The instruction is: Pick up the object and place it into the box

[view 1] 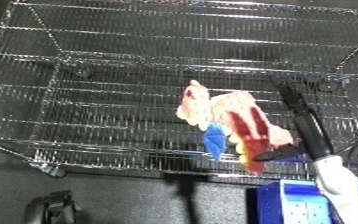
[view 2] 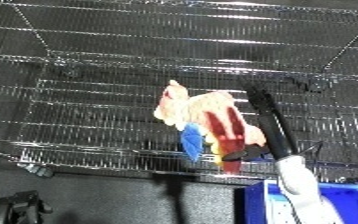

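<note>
A soft, floppy object (view 1: 233, 120) in pink, red, blue and yellow hangs over the inside of a large wire bin (view 1: 113, 100). My right hand (view 1: 304, 127) reaches in from the lower right. Its long black fingers lie along the object's right side, and its thumb (view 1: 278, 152) crosses the object's lower red part, pinching it. The object's underside and whether it touches the wire floor are hidden. A dark shape at the lower left edge looks like my left hand (view 1: 51, 207), down low and outside the bin.
The wire bin fills most of both views; its near rim (view 1: 158, 167) runs across the lower part. A blue container (view 1: 300, 200) with a white patch sits at the lower right, under my right forearm. Dark floor lies in front of the bin.
</note>
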### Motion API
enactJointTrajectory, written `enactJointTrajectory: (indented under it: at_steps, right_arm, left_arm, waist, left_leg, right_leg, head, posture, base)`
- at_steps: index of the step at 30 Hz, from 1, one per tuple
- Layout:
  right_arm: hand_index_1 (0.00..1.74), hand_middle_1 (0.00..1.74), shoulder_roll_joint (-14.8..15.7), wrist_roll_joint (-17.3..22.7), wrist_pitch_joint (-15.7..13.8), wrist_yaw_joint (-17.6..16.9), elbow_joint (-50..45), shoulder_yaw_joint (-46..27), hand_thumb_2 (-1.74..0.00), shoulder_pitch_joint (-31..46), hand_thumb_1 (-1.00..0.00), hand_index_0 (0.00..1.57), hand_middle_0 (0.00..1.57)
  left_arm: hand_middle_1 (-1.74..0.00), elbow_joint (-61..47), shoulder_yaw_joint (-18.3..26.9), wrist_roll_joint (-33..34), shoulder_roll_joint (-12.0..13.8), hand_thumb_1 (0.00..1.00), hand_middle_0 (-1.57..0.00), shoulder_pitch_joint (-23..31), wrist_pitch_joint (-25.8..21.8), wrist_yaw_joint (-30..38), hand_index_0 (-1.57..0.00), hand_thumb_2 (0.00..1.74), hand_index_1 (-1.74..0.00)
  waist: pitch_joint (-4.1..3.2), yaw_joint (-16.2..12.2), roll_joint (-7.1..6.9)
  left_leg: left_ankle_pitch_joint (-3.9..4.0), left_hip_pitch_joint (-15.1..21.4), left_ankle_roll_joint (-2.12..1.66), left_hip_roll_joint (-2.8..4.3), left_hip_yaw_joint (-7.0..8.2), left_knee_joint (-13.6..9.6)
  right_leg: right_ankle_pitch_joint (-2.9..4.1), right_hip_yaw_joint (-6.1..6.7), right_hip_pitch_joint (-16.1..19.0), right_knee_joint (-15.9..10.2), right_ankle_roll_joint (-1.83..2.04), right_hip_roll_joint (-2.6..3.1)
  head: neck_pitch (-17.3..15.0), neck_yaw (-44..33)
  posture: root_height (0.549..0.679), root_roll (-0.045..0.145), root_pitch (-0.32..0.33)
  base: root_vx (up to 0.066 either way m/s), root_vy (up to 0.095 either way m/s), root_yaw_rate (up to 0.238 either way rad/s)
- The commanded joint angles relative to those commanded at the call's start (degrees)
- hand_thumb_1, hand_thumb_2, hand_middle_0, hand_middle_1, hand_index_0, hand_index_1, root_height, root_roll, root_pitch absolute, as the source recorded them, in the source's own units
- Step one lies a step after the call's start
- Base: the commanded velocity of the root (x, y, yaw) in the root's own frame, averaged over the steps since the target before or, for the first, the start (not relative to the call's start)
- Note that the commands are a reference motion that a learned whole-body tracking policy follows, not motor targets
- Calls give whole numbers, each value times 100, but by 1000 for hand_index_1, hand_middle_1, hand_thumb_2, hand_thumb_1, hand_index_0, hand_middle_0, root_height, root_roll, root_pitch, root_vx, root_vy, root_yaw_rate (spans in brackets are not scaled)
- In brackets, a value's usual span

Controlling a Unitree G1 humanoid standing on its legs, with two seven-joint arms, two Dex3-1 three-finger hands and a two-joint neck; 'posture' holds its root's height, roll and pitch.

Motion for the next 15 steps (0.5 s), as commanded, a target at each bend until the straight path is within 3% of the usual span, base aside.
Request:
enactJointTrajectory:
  at_steps: [6,15]
  right_arm:
    - [0,0,-171,-403,178,36,975,668,0,-741,0,0,0]
    - [0,0,-11,-410,347,60,1990,1182,0,-1366,0,0,0]
  left_arm:
    - [-1740,-11,-182,-52,90,1000,-1570,4,-67,-1,-1570,1740,-1740]
    - [-1740,-25,-406,-114,145,1000,-1570,-24,-145,48,-1570,1740,-1740]
  waist:
    - [41,182,49]
    - [166,367,147]
  left_leg:
    - [14,-39,-4,-29,-55,-2]
    - [47,-180,1,-73,-122,18]
  right_leg:
    - [33,-31,-15,-14,9,-10]
    - [86,-44,-164,19,20,-11]
  head:
    - [-15,228]
    - [230,656]
  posture:
    - [641,41,-177]
    - [641,39,-160]
  base:
    - [7,-7,23]
    - [6,-2,20]
